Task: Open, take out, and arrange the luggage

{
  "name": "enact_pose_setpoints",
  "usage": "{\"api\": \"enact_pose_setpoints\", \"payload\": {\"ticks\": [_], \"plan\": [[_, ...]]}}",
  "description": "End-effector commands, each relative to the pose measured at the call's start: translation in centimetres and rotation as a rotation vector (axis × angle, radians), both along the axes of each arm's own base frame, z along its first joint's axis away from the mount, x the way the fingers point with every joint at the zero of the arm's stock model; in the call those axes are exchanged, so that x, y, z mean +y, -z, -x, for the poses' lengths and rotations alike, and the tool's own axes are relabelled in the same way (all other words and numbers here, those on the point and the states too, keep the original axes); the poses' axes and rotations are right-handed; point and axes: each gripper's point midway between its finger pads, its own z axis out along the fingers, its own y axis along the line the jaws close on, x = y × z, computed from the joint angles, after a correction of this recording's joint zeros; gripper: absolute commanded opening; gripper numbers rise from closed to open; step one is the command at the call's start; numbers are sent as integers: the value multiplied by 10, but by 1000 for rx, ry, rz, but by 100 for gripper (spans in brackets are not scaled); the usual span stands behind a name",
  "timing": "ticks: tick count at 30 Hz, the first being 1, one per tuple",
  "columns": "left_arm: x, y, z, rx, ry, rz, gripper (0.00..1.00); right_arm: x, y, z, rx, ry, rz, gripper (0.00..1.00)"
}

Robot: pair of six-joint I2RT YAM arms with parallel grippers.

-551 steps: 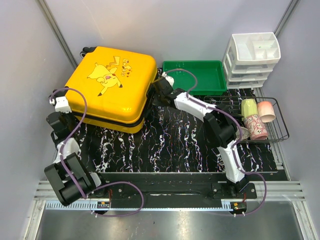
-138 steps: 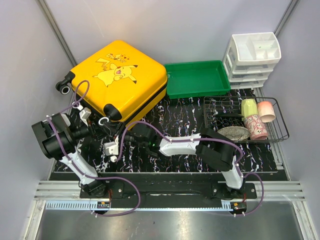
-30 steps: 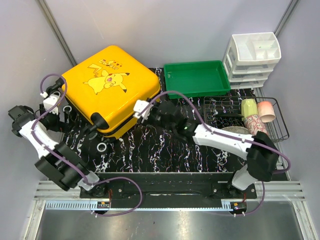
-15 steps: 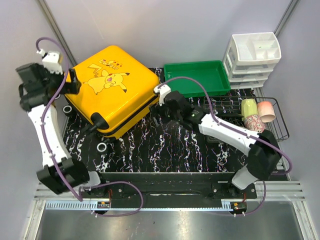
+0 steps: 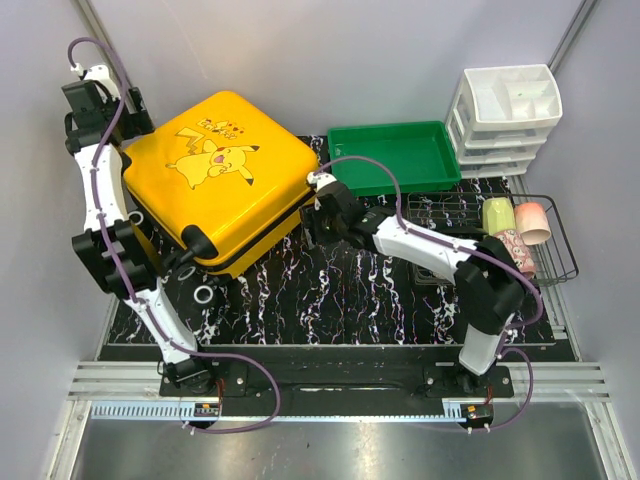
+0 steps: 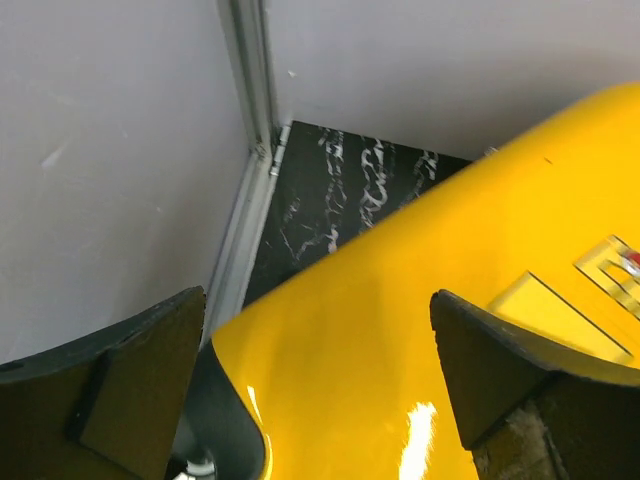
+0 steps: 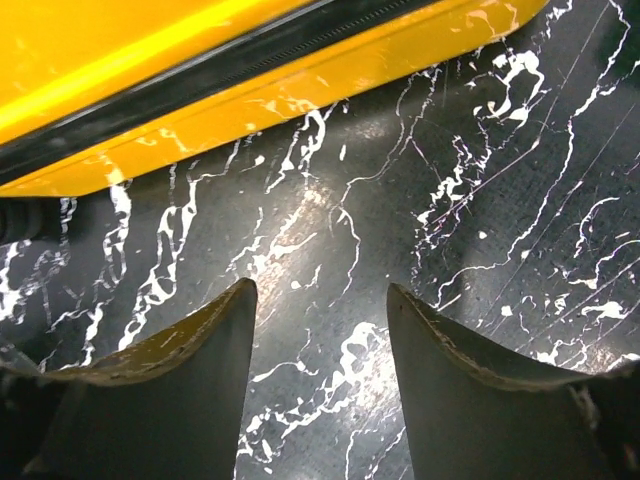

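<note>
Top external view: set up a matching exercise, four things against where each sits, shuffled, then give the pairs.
Things:
1. luggage
2. green tray
3. white drawer unit
4. wire basket

Places:
a. right side, holding cups
b. far left, closed, lying flat
c. far right corner
d. far edge, middle

Pairs: 1-b, 2-d, 3-c, 4-a
</note>
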Motion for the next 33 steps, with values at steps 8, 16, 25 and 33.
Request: {"api": "enact_pose_setpoints", "payload": {"ticks": [8, 16, 25, 33], "plan": [[61, -20, -73, -219, -229, -238, 99, 17, -3, -34, -66, 74, -11, 61], [52, 5, -110, -137, -228, -670, 99, 13, 18, -34, -27, 118, 7, 60], [56, 57, -103, 54, -160, -917, 99, 20, 23, -62, -85, 180, 37, 44], [67, 89, -109, 185, -109, -1037, 99, 27, 20, -67, -94, 175, 18, 42]]}}
